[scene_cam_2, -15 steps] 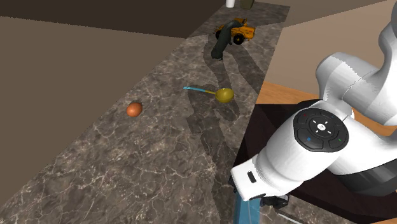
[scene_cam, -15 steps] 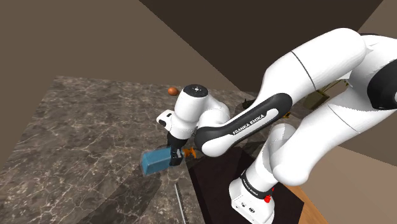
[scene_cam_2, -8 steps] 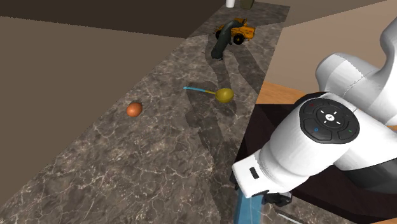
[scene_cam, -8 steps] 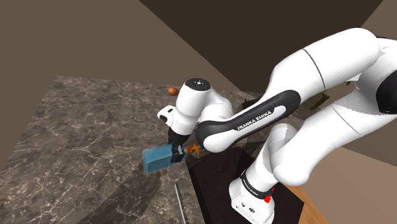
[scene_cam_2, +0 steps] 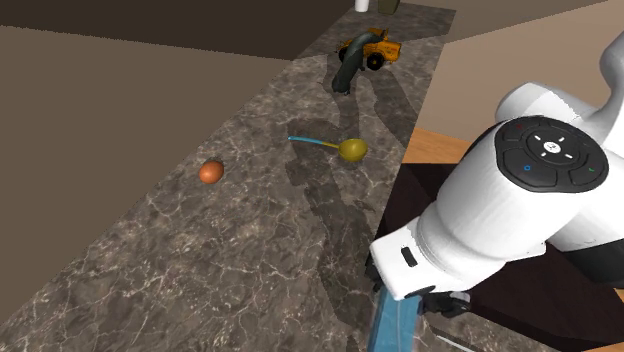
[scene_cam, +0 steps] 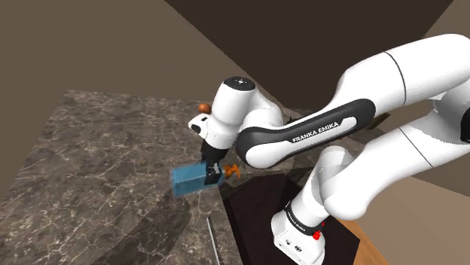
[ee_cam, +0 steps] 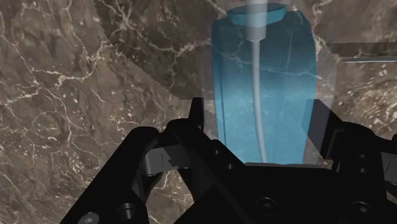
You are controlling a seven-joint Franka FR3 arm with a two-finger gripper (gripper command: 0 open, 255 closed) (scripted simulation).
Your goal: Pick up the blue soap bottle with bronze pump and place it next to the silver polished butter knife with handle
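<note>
The fingers (ee_cam: 197,118) squeeze the blue soap bottle (ee_cam: 264,83) from both sides so it cannot slip. It hangs sideways in the air, over the dark counter (scene_cam: 90,150). The thin knife (scene_cam: 213,241) lies near, beside the stand (scene_cam: 260,214), where the bottle should go.
</note>
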